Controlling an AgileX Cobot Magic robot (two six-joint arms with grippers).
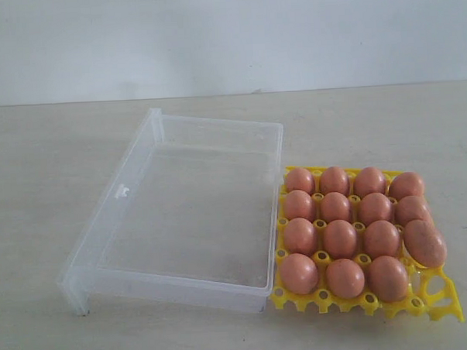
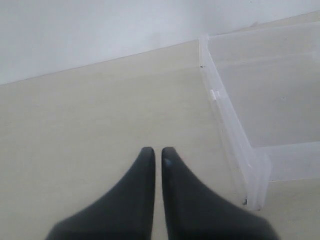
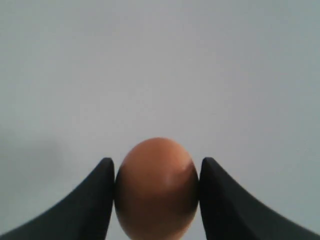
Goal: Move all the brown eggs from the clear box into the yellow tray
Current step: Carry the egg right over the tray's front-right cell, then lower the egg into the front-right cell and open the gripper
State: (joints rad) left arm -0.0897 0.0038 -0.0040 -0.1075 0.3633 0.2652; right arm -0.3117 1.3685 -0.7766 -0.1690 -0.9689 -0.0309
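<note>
The clear box (image 1: 181, 216) lies on the table with nothing in it, and its corner (image 2: 250, 165) shows in the left wrist view. To its right sits the yellow tray (image 1: 444, 301), holding several brown eggs (image 1: 340, 238); one egg (image 1: 425, 242) lies tilted at the tray's right edge. Neither gripper appears in the exterior view. My left gripper (image 2: 158, 152) is shut with nothing in it, over bare table beside the box. My right gripper (image 3: 157, 172) is shut on a brown egg (image 3: 156, 187), seen against a plain pale background.
A pale wall (image 1: 227, 36) rises behind the table. Bare tabletop (image 1: 55, 175) lies left of the box and in front of it.
</note>
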